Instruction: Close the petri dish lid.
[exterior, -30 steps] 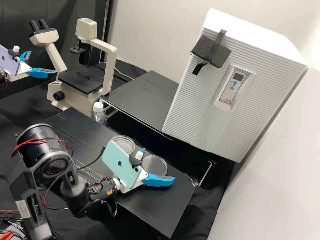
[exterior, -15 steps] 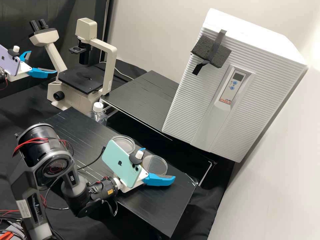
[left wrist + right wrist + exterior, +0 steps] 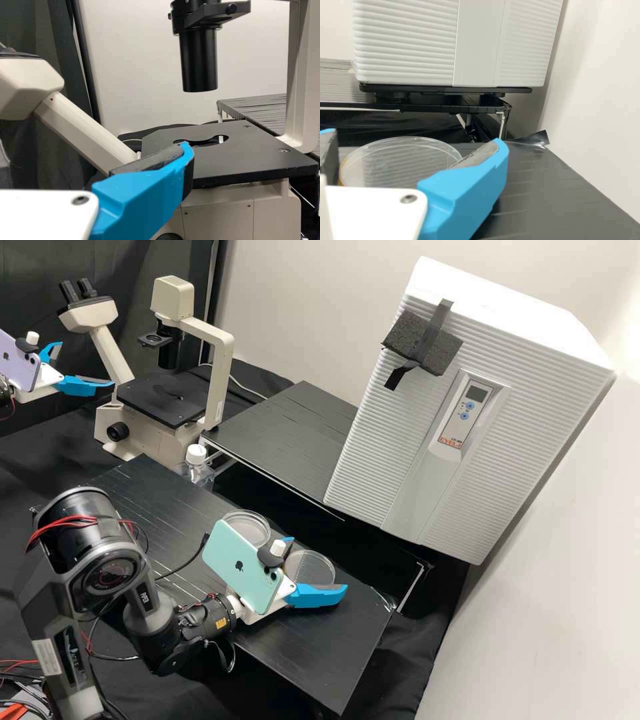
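Two clear round dish parts lie on the black board in the high view: one (image 3: 311, 569) by my right gripper (image 3: 318, 565), the other (image 3: 248, 528) farther back, partly behind the phone mount. Which is lid and which is base I cannot tell. In the right wrist view, the nearer part (image 3: 395, 160) lies between the parted fingers of the right gripper (image 3: 415, 140); contact is not clear. Off at the upper left of the high view, my left gripper (image 3: 87, 364) stands open and empty near the microscope. One finger of the left gripper (image 3: 95, 150) shows in the left wrist view.
A large white ribbed box (image 3: 427, 460) stands behind the board (image 3: 153, 507), on a second black platform (image 3: 287, 433). The microscope (image 3: 217, 393) and a white-capped bottle (image 3: 196, 457) are at the back left. A wall bounds the right side.
The right gripper's fingers have drawn slightly closer together beside the nearer dish part. The left arm and both dish parts look unmoved.
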Robot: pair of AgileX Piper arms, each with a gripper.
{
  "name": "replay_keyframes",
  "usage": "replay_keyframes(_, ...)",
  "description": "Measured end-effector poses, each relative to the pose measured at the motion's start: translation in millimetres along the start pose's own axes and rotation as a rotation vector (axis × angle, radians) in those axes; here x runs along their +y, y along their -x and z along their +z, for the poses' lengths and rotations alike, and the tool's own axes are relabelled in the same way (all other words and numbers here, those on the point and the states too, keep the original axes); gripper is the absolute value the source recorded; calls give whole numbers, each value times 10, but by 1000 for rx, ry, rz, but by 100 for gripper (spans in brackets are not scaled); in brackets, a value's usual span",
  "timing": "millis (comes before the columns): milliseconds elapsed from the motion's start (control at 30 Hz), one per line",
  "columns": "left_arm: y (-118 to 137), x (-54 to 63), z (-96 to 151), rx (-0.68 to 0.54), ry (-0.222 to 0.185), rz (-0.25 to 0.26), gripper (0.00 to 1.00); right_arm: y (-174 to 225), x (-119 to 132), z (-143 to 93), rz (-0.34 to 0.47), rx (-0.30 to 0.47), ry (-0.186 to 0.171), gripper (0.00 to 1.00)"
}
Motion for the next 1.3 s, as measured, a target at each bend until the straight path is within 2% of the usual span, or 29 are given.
replay_keyframes(1167, 0, 0, 0, 0, 0, 0, 100, 1, -1, 4, -30, 33, 23, 0)
replay_keyframes(1200, 0, 0, 0, 0, 0, 0, 100, 1, -1, 4, -30, 33, 23, 100)
replay_keyframes(1300, 0, 0, 0, 0, 0, 0, 100, 2, 2, 1, -29, 34, 23, 100)
